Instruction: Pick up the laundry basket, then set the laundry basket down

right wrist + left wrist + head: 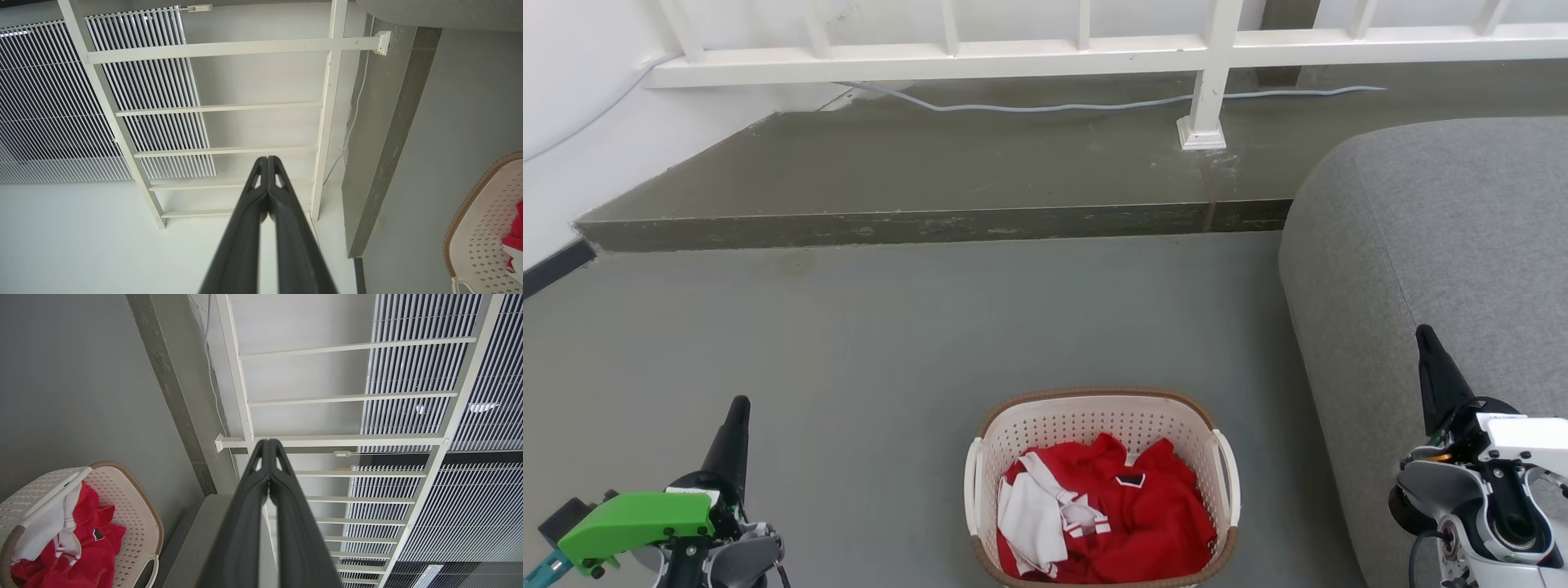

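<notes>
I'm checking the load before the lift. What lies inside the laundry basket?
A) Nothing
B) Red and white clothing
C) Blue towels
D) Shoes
B: the laundry basket on the floor holds a crumpled red garment, with a white cloth lying on its left side in the head view.

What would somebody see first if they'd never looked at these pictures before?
Most likely the bright red clothes with a bit of white, piled in the cream laundry basket on the grey floor at the bottom middle of the head view. Next, the green cover at the lower left, and the big grey sofa on the right.
</notes>
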You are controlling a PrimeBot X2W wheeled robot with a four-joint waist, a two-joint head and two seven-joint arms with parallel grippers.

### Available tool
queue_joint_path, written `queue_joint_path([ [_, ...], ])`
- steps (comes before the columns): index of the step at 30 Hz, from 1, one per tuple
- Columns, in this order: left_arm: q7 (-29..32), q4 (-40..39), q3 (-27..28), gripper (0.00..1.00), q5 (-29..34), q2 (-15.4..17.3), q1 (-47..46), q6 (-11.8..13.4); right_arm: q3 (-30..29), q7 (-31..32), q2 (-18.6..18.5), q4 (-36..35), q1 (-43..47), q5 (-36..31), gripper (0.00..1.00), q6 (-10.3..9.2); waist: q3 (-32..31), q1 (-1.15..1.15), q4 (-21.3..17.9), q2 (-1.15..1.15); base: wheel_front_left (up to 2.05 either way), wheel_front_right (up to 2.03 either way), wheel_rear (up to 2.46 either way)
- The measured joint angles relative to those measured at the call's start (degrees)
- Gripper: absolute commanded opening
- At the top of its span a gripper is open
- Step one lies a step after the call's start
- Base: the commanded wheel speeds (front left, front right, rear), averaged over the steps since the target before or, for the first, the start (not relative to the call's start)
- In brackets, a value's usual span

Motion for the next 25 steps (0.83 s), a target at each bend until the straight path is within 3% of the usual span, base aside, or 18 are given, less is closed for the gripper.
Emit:
queue_joint_path([
  [25, 0.01, -0.07, 0.12, 0.0, 0.0, 0.0, 0.0, 0.0, -0.01, 0.15, 0.0, -0.03, 0.0, 0.0, 0.0, 0.0, 0.01, 0.0, 0.0, 0.0, 0.0, 0.0, 0.0],
])
